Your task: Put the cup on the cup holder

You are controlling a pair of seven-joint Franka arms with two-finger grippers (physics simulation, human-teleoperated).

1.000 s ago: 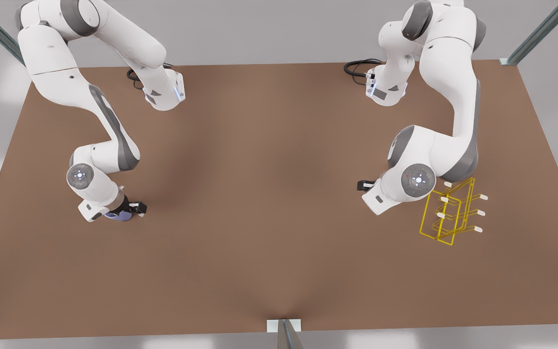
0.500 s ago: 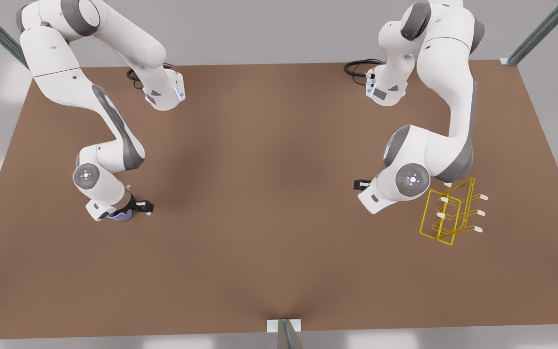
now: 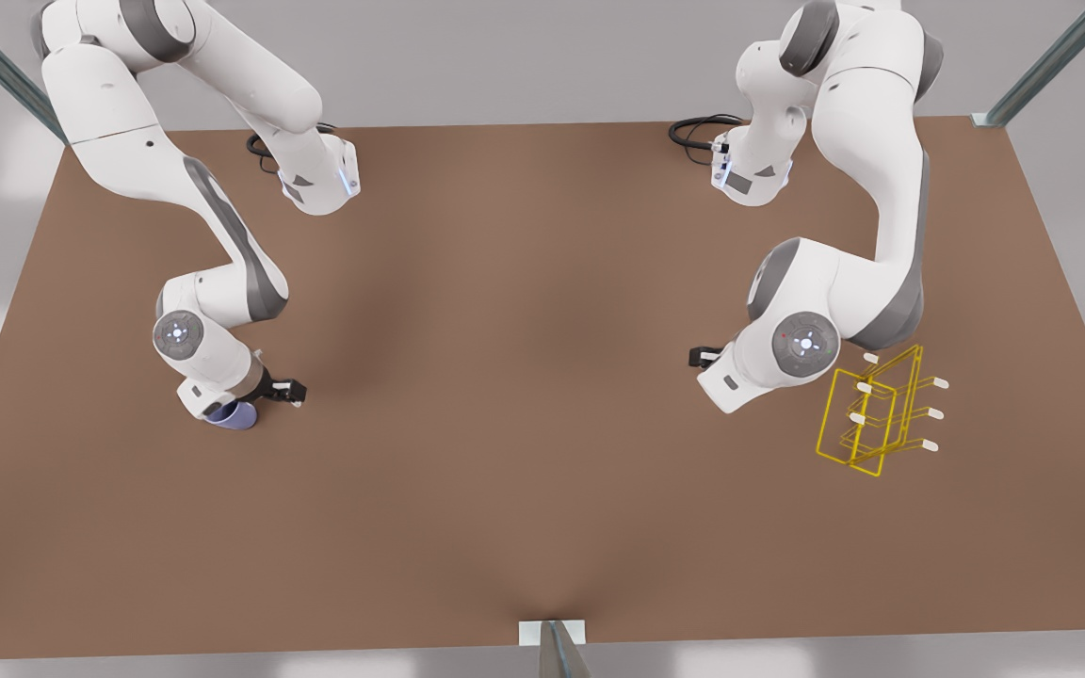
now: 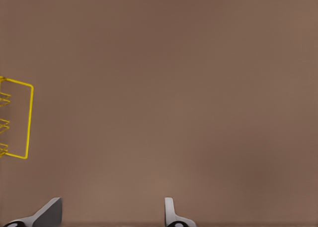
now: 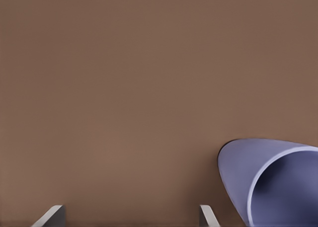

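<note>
Lavender cup [image 5: 271,185] beside open right end effector [image 5: 131,214].

- I see a brown table [image 3: 524,452].
- I see black cables [image 3: 693,130] on the table's far edge.
- A small white bracket [image 3: 552,632] sits at the table's near edge.

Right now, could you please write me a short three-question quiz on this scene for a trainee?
1. True or false: the small lavender-blue tapered cup already sits on the thin yellow wire-frame cup holder.
2. Which gripper is next to the cup? A: left gripper. B: right gripper.
3. Fill in: the fingers of both grippers are ____.
Key: 1 false; 2 B; 3 open.
</note>
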